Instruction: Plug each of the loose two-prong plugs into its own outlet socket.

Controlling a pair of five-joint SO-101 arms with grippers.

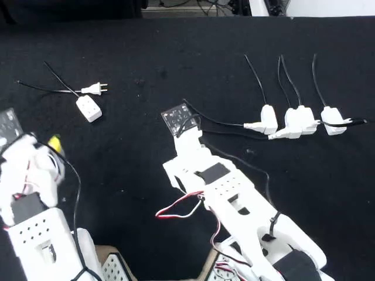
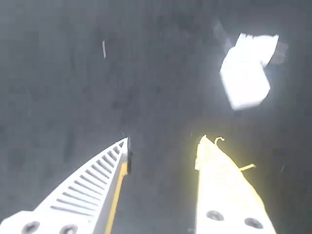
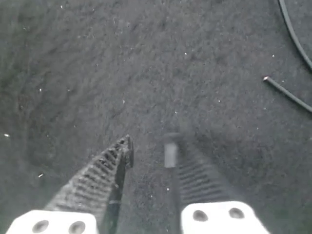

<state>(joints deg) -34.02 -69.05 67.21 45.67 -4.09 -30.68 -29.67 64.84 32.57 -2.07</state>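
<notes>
Loose two-prong plug (image 1: 94, 89) lies at upper left of the high view, black cord trailing left. Its white outlet socket (image 1: 88, 108) sits just below it, not touching.

Row of four more white sockets (image 1: 299, 119) at right, a plug at the side of each; seating cannot be judged.

Left gripper (image 2: 163, 146), lower left: jaws spread wide, nothing held, above the black table (image 1: 176, 58).

Right gripper (image 3: 148, 146), frame centre: jaws parted by a modest gap, empty, a black cord (image 3: 292, 29) nearby.
</notes>
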